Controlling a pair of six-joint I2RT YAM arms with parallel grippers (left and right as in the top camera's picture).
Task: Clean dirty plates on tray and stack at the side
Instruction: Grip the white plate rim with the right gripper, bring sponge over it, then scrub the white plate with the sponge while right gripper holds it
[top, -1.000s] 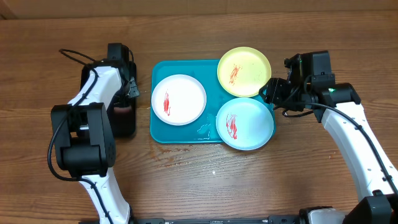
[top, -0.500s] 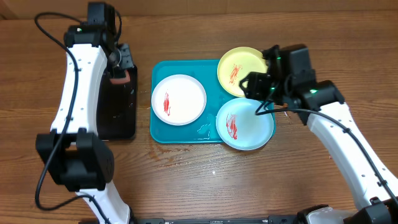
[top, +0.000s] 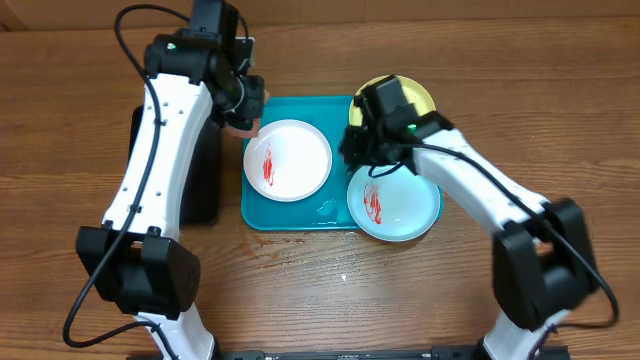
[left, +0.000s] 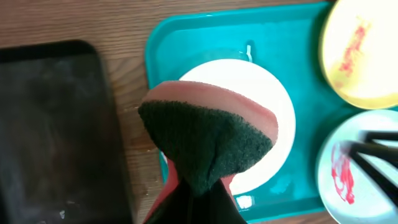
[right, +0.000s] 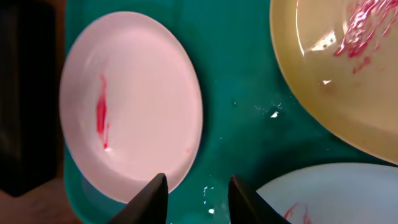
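The teal tray (top: 254, 214) holds three plates with red smears: a white plate (top: 288, 160) at left, a yellow-green plate (top: 415, 97) at back right and a mint-green plate (top: 400, 205) at front right. My left gripper (top: 243, 105) is shut on a pink and dark green sponge (left: 205, 143) and holds it above the white plate's (left: 277, 102) left edge. My right gripper (top: 352, 148) is open and empty (right: 198, 194), low over the tray (right: 239, 93) between the white plate (right: 130, 106) and the mint-green plate (right: 339, 196). The right arm hides part of the yellow-green plate.
A smaller black tray (top: 207, 185) lies on the wooden table left of the teal tray, and shows in the left wrist view (left: 56, 124). A small wet patch (top: 327, 209) sits on the teal tray's front. Bare wood surrounds both trays.
My left arm lifted from the black tray with the sponge and swung right to the teal tray's back left. My right arm moved left over the tray, between the plates.
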